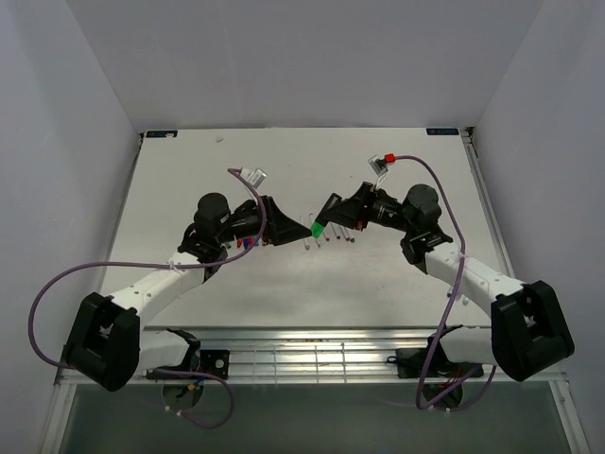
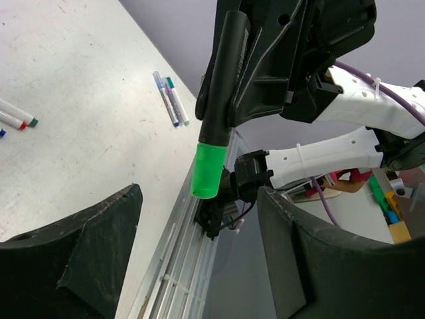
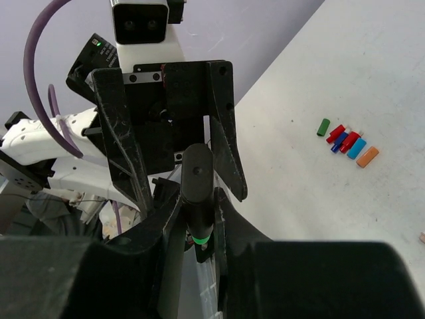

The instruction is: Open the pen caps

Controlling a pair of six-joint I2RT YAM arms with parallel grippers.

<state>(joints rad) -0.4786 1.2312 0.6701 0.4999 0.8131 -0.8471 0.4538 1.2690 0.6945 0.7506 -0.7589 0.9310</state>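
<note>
Green, the cap [image 1: 318, 229] sits on the end of the black marker [image 2: 222, 86], which the right gripper [image 3: 198, 207] clamps by the barrel above the middle of the table [image 1: 378, 284]. The left gripper [image 2: 199, 266] faces the marker with its fingers spread wide, either side of the cap and apart from it. Loose caps [image 3: 345, 141] and white pens [image 2: 171, 98] lie on the table near the marker.

Probably a robotics lab: plain white walls [image 1: 85, 76] enclose a white table [image 1: 331, 293].
</note>
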